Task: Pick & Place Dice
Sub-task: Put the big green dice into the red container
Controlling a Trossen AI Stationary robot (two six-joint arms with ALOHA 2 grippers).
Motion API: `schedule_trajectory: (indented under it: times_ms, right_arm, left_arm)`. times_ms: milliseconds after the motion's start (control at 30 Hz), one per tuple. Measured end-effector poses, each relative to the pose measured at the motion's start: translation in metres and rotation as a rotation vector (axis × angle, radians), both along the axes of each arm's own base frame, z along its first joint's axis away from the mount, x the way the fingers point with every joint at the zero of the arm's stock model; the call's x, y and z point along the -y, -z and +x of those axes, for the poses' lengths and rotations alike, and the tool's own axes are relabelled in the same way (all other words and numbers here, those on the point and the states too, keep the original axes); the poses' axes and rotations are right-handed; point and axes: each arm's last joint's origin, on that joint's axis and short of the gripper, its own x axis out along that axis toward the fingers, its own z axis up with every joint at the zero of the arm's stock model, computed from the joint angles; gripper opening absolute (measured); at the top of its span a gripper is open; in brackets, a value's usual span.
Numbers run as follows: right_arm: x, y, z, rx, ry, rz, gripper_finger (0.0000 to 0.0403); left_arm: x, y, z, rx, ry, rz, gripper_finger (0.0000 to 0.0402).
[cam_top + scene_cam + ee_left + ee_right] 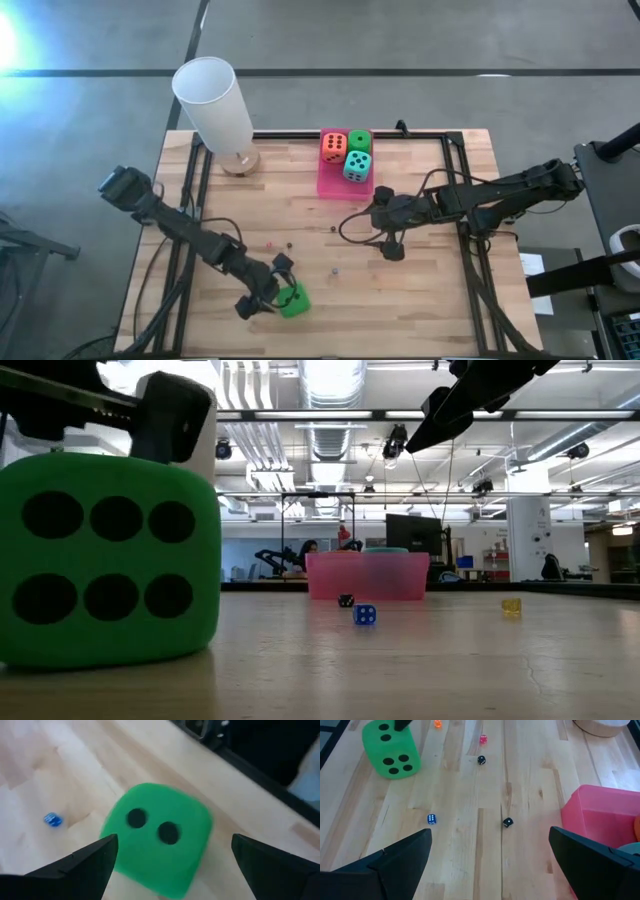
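Straddling the last loose green die near the counter's front edge, the left pincer hangs spread wide, a finger on either side, apparently set to close. Three dice already sit in the pink tray at the far edge: orange-red, green and teal. The right pincer waits mid-counter, fingers apart and empty, probably keeping clear of the left arm's path.

Four big dice: two green, one orange-red, one teal.
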Motion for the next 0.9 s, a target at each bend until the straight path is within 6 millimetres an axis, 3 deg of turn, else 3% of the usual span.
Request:
schedule_trajectory:
  times_ms: [300, 900]
  right_arm:
    - [0.0, 0.0, 0.0, 0.0, 0.0, 0.0, 0.04]
    - [0.0, 0.0, 0.0, 0.0, -0.011, -0.012, 0.04]
  left_arm:
    - [0.023, -0.02, -0.001, 0.078, 0.126, -0.024, 0.0392]
    - [0.005, -0.004, 0.001, 0.07, 0.071, 0.0, 0.0392]
